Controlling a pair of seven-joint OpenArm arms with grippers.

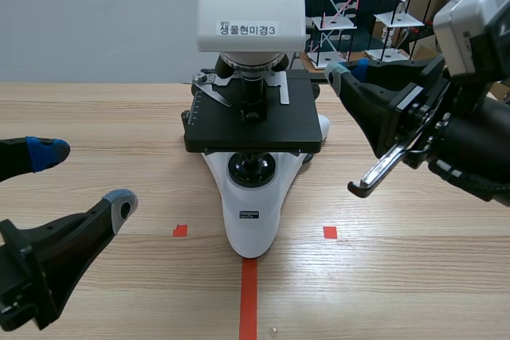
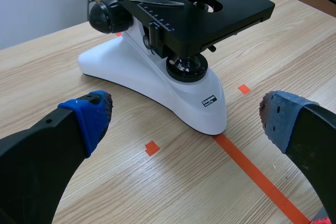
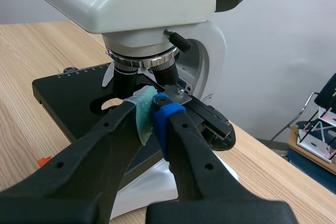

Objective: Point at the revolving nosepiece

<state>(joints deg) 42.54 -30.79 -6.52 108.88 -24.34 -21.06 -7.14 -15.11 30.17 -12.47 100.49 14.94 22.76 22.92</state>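
A white microscope (image 1: 251, 5) with a black stage (image 1: 253, 121) stands mid-table. Its revolving nosepiece (image 1: 250, 61) sits under the head, with the objectives below it. My right gripper (image 1: 341, 76) is raised at the stage's right side, shut on nothing, with its tips turned toward the nosepiece. In the right wrist view the shut gripper (image 3: 152, 113) lies just short of the silver-ringed nosepiece (image 3: 143, 59) and slightly below it, without touching. My left gripper (image 1: 84, 177) is open, low at the near left. In its wrist view the open gripper (image 2: 189, 121) faces the microscope's base (image 2: 157, 80).
Orange-red tape marks (image 1: 249, 292) lie in front of the microscope's foot. A black focus knob (image 2: 109, 18) sticks out at the microscope's side. Behind the table at the back right stand racks of model structures (image 1: 351, 5).
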